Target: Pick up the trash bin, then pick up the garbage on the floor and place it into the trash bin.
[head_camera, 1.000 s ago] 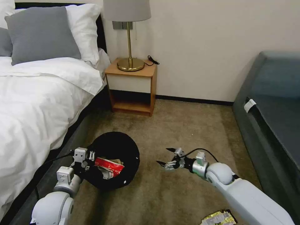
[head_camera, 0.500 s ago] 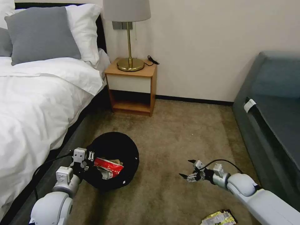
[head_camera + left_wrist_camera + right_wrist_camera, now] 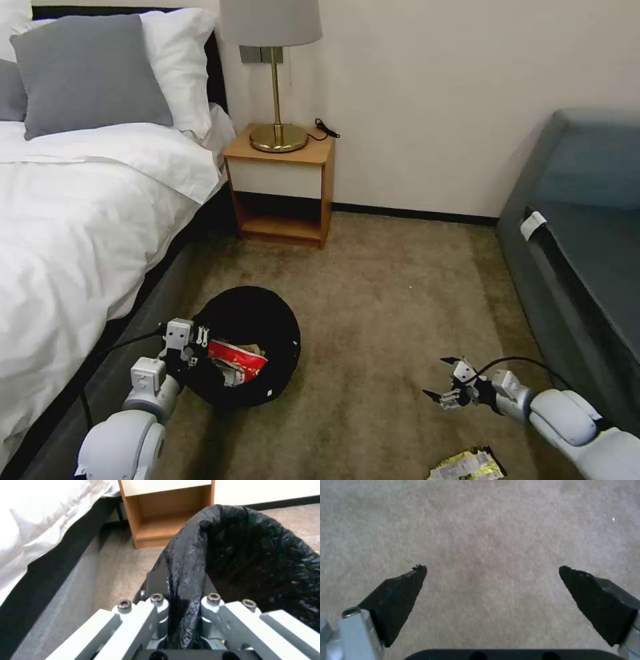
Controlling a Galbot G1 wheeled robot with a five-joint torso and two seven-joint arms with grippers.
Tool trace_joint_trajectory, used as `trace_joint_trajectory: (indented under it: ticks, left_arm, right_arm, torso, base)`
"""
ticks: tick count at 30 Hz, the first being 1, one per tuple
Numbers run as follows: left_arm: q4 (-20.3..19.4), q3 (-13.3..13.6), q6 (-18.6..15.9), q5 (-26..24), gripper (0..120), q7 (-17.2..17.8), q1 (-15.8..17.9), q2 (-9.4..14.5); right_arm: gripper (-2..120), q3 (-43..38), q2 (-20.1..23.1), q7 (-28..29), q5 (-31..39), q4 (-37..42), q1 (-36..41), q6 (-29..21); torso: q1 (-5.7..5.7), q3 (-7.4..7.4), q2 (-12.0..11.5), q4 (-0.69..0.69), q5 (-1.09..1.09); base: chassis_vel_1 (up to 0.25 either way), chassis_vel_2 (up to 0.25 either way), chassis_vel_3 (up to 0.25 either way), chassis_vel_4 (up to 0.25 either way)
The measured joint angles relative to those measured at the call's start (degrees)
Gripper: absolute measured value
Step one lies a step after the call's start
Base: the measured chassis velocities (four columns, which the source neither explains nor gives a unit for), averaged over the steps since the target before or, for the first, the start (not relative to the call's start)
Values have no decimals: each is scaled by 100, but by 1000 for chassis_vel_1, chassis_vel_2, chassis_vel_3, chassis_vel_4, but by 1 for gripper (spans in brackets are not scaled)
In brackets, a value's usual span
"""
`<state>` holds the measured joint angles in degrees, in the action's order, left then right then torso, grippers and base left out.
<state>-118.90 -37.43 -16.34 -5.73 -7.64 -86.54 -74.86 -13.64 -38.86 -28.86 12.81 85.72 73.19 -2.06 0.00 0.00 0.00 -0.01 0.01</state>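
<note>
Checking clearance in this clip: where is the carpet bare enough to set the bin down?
Bare carpet lies between the trash bin, nightstand and sofa. Crowded: the gold wrapper below the right gripper, and the bed beside the bin.

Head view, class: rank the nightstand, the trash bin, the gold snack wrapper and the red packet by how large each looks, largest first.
1. Nightstand.
2. Trash bin, nearer the camera, so its real size against the nightstand is unsure.
3 and 4. Red packet and gold snack wrapper look alike; the wrapper is cut off by the picture's edge, so I leave them unranked.
</note>
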Motion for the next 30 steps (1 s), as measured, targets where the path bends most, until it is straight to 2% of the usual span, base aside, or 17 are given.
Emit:
trace_joint_trajectory:
  ticks: [7,17,23,30]
  left_arm:
    - [-48,-2,-21,18,6,17,-2,6]
    - [-57,3,-42,34,6,79,-7,-4]
    - [-129,2,-110,86,6,190,-70,-80]
    - [-202,-22,-127,144,6,251,-165,-188]
  right_arm:
    - [100,-109,109,-94,-85,-14,137,89]
    - [100,147,349,-211,-208,-58,187,93]
    - [100,177,665,-363,-362,-103,535,189]
    - [100,185,650,-431,-496,-193,713,221]
  torso:
    - [0,0,0,0,0]
    - [0,0,0,1,0]
    - [0,0,0,0,-1]
    - [0,0,0,0,-1]
  base:
    - [0,0,0,0]
    - [0,0,0,0]
    - [0,0,0,0]
    - [0,0,0,0]
